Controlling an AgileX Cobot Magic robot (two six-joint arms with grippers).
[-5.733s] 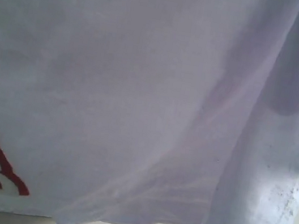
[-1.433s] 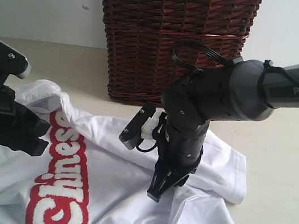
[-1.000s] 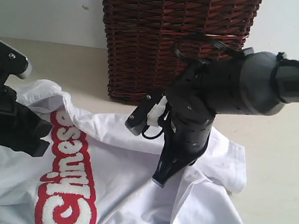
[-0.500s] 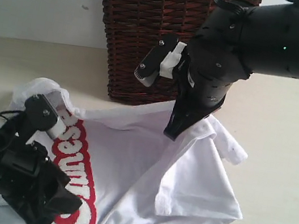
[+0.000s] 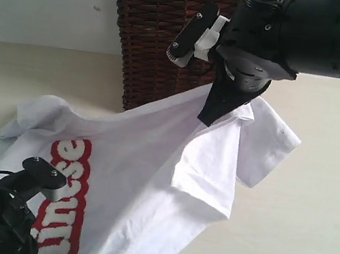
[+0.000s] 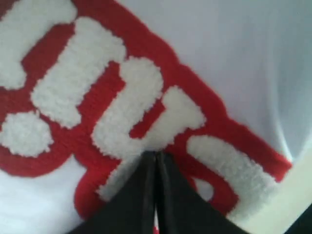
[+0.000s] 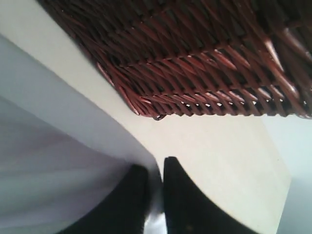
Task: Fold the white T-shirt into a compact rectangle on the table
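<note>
The right gripper [image 5: 209,116] is pinching an edge of the shirt [image 5: 151,163] between nearly closed fingers and holding it raised. The cloth is sloping down from the tips, and its lower part is lying on the table [image 5: 307,241]. The basket [image 5: 153,33] is standing just behind this gripper. The left gripper [image 6: 156,157] is showing fingers pressed together, tips resting at the red-edged lettering [image 6: 122,97]; whether cloth is caught between them cannot be told.

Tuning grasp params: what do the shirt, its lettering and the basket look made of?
Shirt: thin matte white fabric, probably cotton; hangs in soft folds. Lettering: fuzzy white pile edged in red, maybe chenille. Basket: dark brown woven wicker, slight sheen on the strands.
</note>
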